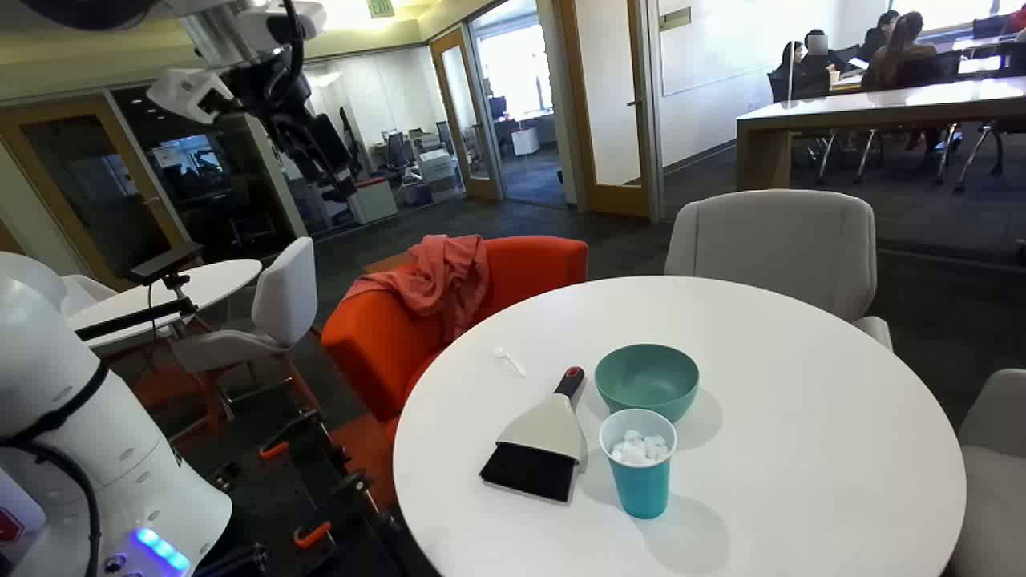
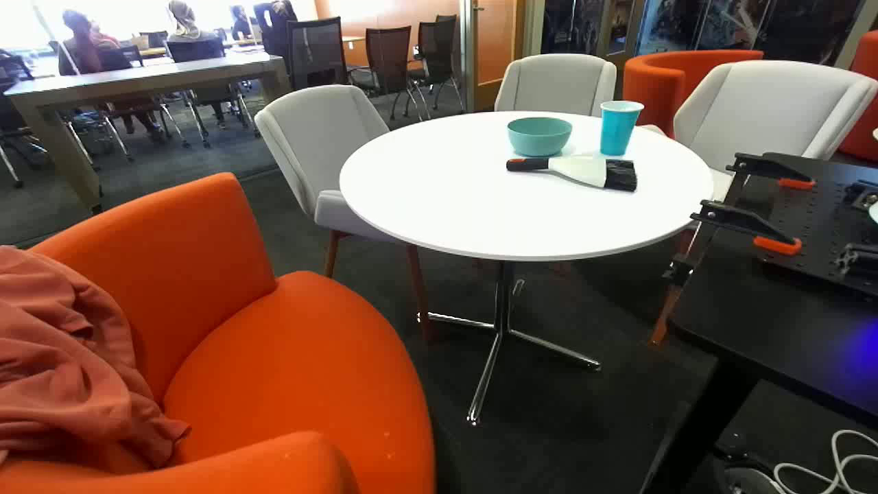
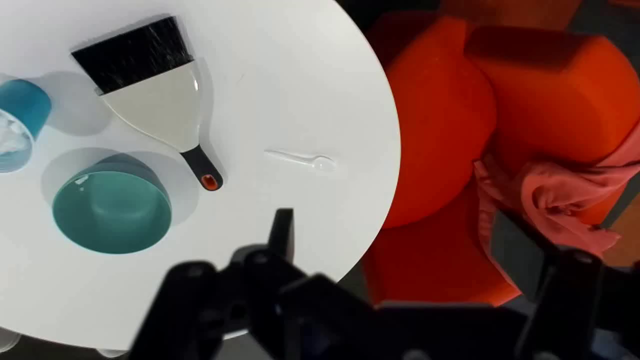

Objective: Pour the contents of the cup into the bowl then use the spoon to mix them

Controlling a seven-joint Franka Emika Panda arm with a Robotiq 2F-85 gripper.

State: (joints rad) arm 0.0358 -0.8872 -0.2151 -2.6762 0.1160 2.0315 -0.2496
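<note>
on a round white bench (image 1: pixel 809 457), a tapered blue cup (image 1: pixel 641 474) stands upright with white bits (image 1: pixel 639 449) inside; just beside it sits a teal bowl (image 1: pixel 646 375) with none in it. a flat brush (image 1: pixel 541 434) lies near both, and a small white spoon (image 3: pixel 306 160) lies apart, nearer the edge. the jaws hang high above, spread wide with nothing between them.

the pour seems yet to start. the cup looks light, so a badly centred approach could topple it, and too hard a squeeze might buckle its wall. tilting too fast, or short of the bowl, could scatter bits over the bench. the thin spoon, lying flat, may slip from the jaws or be nudged off the edge.

the wrist view shows the spoon plainly but cuts the cup off at the left border. in an exterior view with an orange chair (image 2: pixel 295 384) up close, the cup's wall hides the bits, and the spoon cannot be made out.
</note>
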